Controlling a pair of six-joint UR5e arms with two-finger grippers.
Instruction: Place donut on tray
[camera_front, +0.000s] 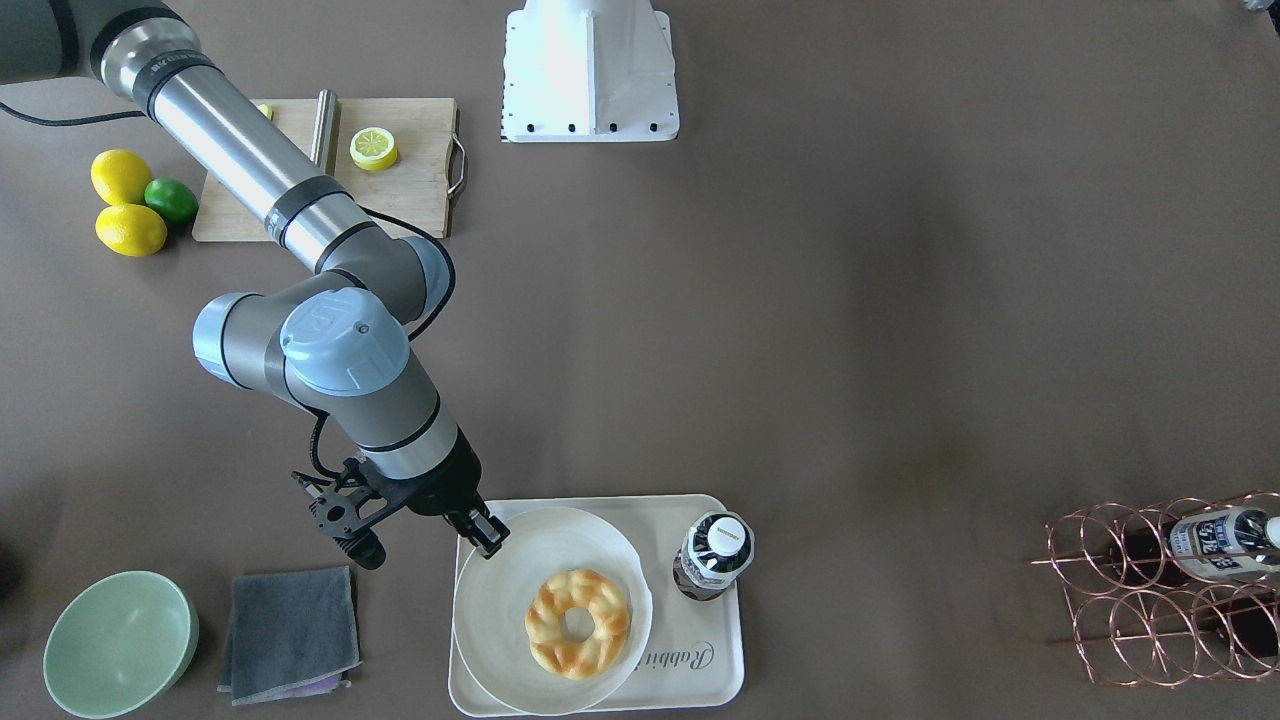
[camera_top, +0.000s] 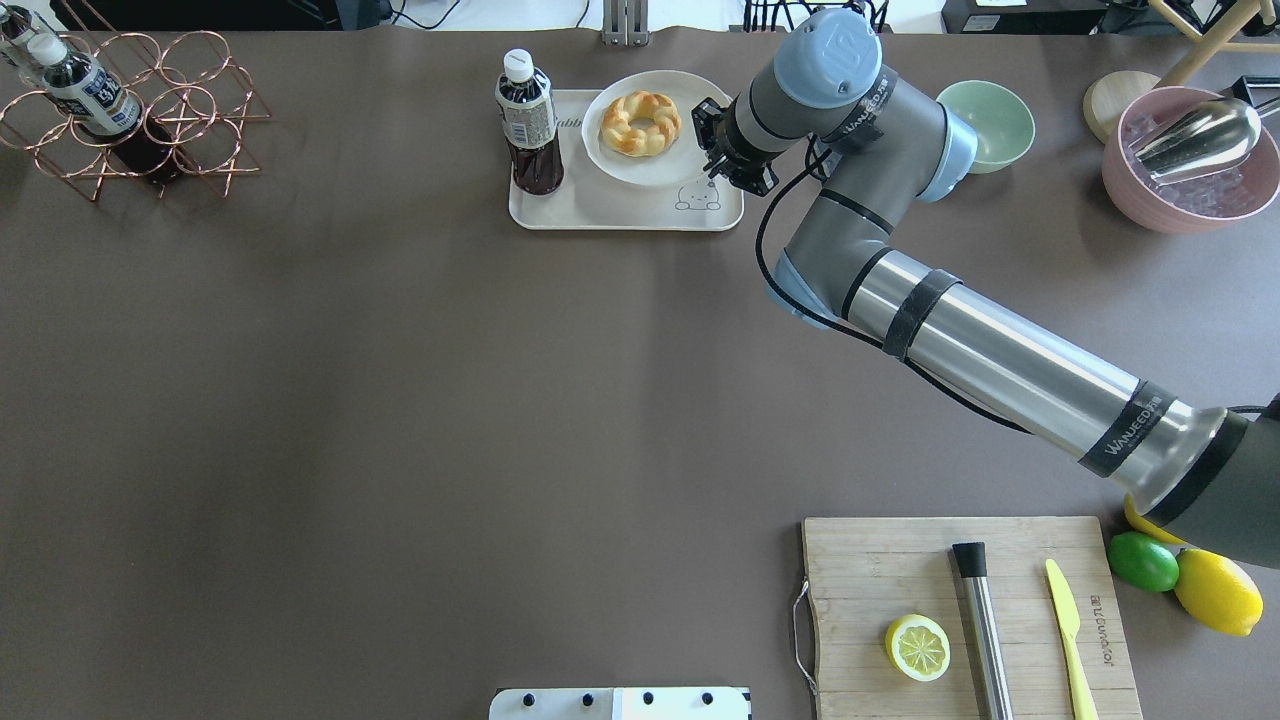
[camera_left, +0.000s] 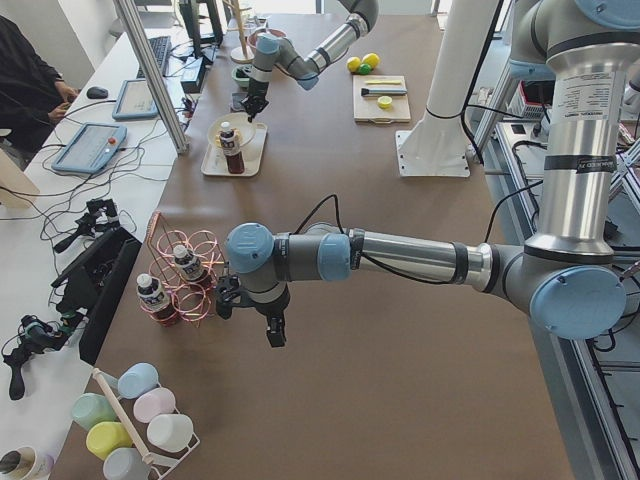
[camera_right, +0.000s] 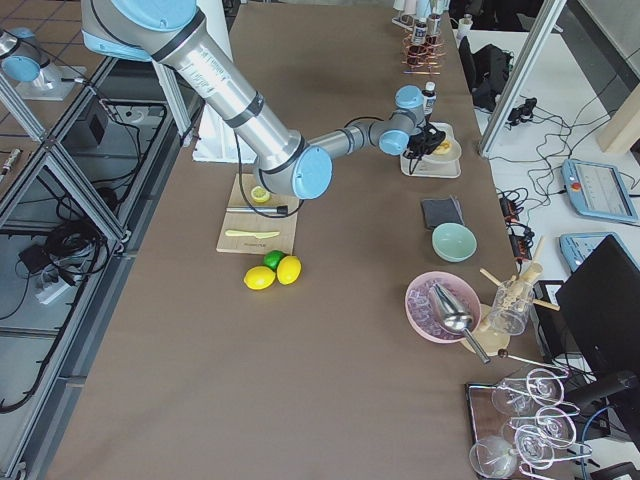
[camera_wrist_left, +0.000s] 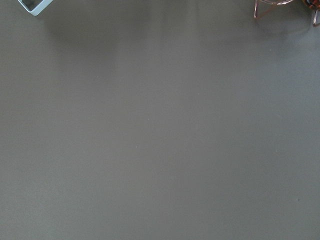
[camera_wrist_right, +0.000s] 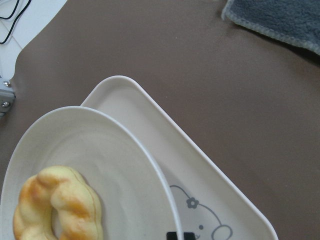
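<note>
Donut (camera_front: 578, 623) is seated on the round plate (camera_front: 490, 620), and the plate is carried by the tray (camera_front: 690, 690), so it is on the tray only through the plate.

Right tool (camera_front: 487, 532) is parked right at the plate's rim, at the tray corner. Tips look slightly apart, with the plate's rim pinched between them.

Risks:
- If the tool is pulled out sideways or low, the rim gets dragged. The plate is then skidded across the tray and the donut can be slid or rolled off.
- The plate looks crowded against the tray's edge, so it could be rocked by a light knock.
- The bottle (camera_front: 713, 553) stands just beside the plate, so it could be toppled by a shoved plate.
- A straight vertical lift-off once the tips are opened is judged safest.

Left tool (camera_left: 275, 332) is held over bare bench (camera_front: 800, 350), well apart from the tray. Whether it is spread or pressed together cannot be told.
</note>
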